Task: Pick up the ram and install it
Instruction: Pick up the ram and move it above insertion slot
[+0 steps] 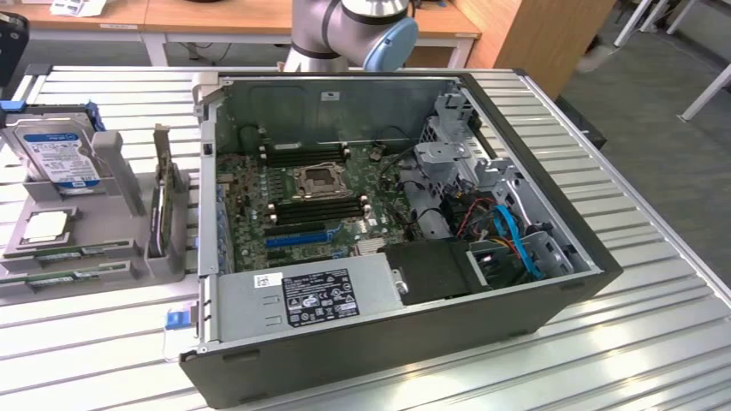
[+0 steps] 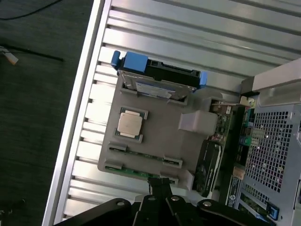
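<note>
The table (image 1: pixel 651 342) is ribbed glossy metal, the computer case (image 1: pixel 377 368) dark matt metal. Beside the case, the holder (image 1: pixel 120 163) is dull grey plastic, the ram (image 1: pixel 71 252) matt green board, the processor (image 1: pixel 46 226) shiny metal.

High exterior, overhead wrist; shared tray (image 1: pixel 98 224) (image 2: pixel 155 136)

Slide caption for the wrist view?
Shut gripper close to a ram stick in the gray parts tray, beside the PC case.

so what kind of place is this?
Likely a robotics lab or test workshop: an open computer tower lies on a slatted metal table, a gray fixture beside it holds a hard drive and other parts, and wooden desks stand behind.
</note>
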Available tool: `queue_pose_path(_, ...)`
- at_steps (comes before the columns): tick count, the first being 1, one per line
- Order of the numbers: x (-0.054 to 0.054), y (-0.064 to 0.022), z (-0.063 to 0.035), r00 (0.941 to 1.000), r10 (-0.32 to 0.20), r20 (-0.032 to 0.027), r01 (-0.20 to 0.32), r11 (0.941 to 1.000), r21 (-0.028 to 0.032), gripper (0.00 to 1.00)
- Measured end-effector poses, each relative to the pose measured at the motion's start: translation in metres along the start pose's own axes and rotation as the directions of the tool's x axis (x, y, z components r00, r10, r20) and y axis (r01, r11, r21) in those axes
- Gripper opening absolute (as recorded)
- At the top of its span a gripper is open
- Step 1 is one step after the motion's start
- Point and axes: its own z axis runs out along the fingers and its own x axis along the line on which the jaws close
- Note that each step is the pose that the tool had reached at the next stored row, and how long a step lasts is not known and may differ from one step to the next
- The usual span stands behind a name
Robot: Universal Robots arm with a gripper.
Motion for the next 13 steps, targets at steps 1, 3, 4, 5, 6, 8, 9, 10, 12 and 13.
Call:
queue_pose_path(1, 0.0, 0.0, 0.0, 0.9999, -0.016, -0.0007, 0.016, 0.9999, -0.0003, 0.1)
queue_pose_path(3, 0.0, 0.0, 0.0, 0.999, -0.045, -0.002, 0.045, 0.999, -0.0011, 0.1)
queue_pose_path(4, 0.0, 0.0, 0.0, 0.9982, -0.06, -0.0027, 0.06, 0.9982, -0.0014, 0.1)
queue_pose_path(5, 0.0, 0.0, 0.0, 0.9972, -0.075, -0.0033, 0.075, 0.9972, -0.0019, 0.1)
queue_pose_path(6, 0.0, 0.0, 0.0001, 0.9959, -0.09, -0.004, 0.09, 0.9959, -0.0023, 0.1)
queue_pose_path(8, 0.0, 0.0, 0.0001, 0.9925, -0.122, -0.0053, 0.122, 0.9925, -0.0031, 0.1)
queue_pose_path(9, 0.0, 0.0, 0.0, 0.9903, -0.139, -0.0061, 0.139, 0.9903, -0.0036, 0.1)
queue_pose_path(10, 0.0, 0.0, 0.0001, 0.9878, -0.155, -0.0067, 0.155, 0.9879, -0.0041, 0.1)
queue_pose_path(12, 0.0, 0.0, 0.0, 0.9819, -0.189, -0.0081, 0.189, 0.982, -0.0052, 0.1)
queue_pose_path(13, 0.0, 0.0, 0.0001, 0.9784, -0.206, -0.0088, 0.206, 0.9785, -0.0057, 0.1)
